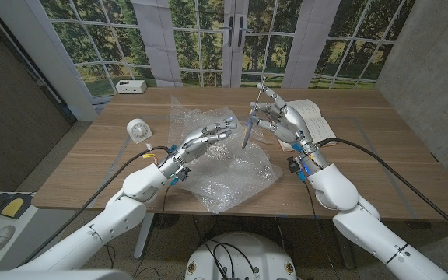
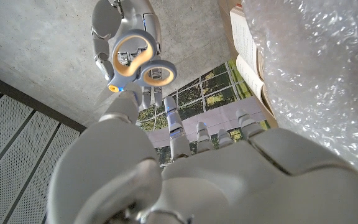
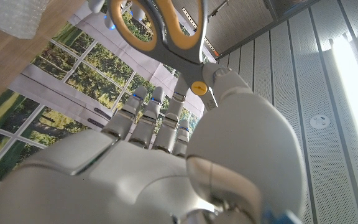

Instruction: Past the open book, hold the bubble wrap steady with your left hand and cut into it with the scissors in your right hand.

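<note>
- Bubble wrap: crumpled clear sheet, centre of the head view, spread over the table.
- Left hand: above the wrap's upper part, fingers extended; grasp cannot be told.
- Right hand: raised at upper centre-right, gripping scissors, blades pointing up above the wrap.
- Open book: behind the right hand.
- White clock: left of the wrap.

Clear, bubble-dotted plastic wrap on a light brown wood-grain worktop, grey-and-orange-handled scissors with silvery blades, a cream-paged open book, a small round white clock, glossy white-and-grey hands with blue-marked fingers.
</note>
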You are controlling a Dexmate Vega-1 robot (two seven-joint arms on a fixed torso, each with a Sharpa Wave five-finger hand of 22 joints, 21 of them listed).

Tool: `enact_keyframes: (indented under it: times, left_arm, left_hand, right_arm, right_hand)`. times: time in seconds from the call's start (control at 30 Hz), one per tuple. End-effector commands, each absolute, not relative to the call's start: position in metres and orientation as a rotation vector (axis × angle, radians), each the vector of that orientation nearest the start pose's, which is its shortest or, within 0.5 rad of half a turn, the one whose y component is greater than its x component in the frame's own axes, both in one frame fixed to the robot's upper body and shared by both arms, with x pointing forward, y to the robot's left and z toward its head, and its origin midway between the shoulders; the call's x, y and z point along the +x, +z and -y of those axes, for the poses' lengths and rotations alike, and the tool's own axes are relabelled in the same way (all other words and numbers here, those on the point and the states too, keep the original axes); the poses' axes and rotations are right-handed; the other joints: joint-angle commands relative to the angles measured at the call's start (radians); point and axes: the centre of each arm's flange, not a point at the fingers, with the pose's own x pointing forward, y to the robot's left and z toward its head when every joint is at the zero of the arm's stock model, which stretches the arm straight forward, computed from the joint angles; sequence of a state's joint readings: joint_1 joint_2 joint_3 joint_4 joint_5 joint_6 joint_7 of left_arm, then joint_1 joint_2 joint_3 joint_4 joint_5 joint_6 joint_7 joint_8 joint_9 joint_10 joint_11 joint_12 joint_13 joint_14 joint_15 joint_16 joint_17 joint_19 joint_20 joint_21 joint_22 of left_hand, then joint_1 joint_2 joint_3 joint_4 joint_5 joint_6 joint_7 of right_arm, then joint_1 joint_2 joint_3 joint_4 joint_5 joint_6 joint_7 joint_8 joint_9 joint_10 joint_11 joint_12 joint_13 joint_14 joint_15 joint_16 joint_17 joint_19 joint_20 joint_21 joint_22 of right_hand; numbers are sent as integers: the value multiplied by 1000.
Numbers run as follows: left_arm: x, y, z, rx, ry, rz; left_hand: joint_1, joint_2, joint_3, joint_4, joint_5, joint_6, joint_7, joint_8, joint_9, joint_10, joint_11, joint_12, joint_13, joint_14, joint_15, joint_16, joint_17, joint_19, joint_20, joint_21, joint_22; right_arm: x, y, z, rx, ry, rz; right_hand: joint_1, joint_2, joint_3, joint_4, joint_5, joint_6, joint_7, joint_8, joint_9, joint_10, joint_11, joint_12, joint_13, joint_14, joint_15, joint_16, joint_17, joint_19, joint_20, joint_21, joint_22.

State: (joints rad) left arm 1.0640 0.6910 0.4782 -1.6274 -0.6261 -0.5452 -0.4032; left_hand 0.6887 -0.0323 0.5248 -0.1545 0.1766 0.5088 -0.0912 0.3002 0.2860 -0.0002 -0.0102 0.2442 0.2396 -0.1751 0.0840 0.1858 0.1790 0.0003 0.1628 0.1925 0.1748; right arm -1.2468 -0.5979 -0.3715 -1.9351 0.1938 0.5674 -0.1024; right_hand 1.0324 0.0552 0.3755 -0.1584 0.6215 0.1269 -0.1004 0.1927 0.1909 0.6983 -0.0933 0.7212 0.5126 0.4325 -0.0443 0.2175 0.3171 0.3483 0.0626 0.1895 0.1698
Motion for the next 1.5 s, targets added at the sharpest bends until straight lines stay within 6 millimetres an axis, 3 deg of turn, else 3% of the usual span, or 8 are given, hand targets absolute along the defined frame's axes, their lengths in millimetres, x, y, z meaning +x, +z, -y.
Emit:
enact_keyframes:
  times: [0.03,0.2,0.33,1.03,1.33,1.5]
  left_arm:
    - [530,-74,-184,206,-841,768]
    - [530,-75,-181,217,-844,766]
    - [529,-74,-178,192,-878,758]
    - [528,-73,-170,212,-907,765]
    - [528,-72,-169,208,-922,768]
    - [529,-72,-168,207,-925,766]
  left_hand:
    - [12,4,-3,1,8,1,-6,4,6,2,5,6,4,-6,2,7,2,8,-1,6,1]
    - [15,5,-6,1,9,2,-7,5,9,2,2,7,4,-6,3,6,2,9,0,6,1]
    - [16,6,-8,2,9,0,-7,5,10,0,-2,6,5,-7,4,5,2,8,1,5,1]
    - [27,13,-18,2,9,7,-1,9,19,2,-6,9,6,-9,4,4,2,6,4,3,1]
    - [32,17,-27,4,7,45,12,24,24,12,-13,14,6,-9,2,4,2,4,3,2,1]
    - [41,23,-32,3,6,84,33,33,19,27,-27,21,6,-8,0,5,1,4,5,1,2]
  right_arm:
    - [453,-37,168,-227,449,1059]
    - [452,-37,168,-227,446,1063]
    - [451,-38,168,-232,448,1063]
    - [448,-35,162,-249,461,1066]
    - [449,-35,161,-247,462,1065]
    - [449,-35,161,-250,456,1068]
  right_hand:
    - [14,17,2,1,4,6,2,-1,2,132,-119,34,68,10,-172,4,4,6,27,7,4]
    - [14,16,4,1,6,6,0,-1,2,130,-120,33,68,8,-171,1,3,10,41,8,4]
    - [14,17,4,1,7,8,-1,0,2,131,-120,34,68,7,-171,1,3,9,18,7,4]
    - [8,18,-2,6,5,10,-4,-1,2,127,-122,35,69,6,-164,2,7,0,11,4,4]
    - [7,19,0,6,7,12,-9,0,2,126,-122,35,69,3,-165,0,7,-4,13,3,4]
    - [8,20,-1,6,7,13,-10,0,2,125,-122,35,69,3,-167,0,8,-6,13,2,4]
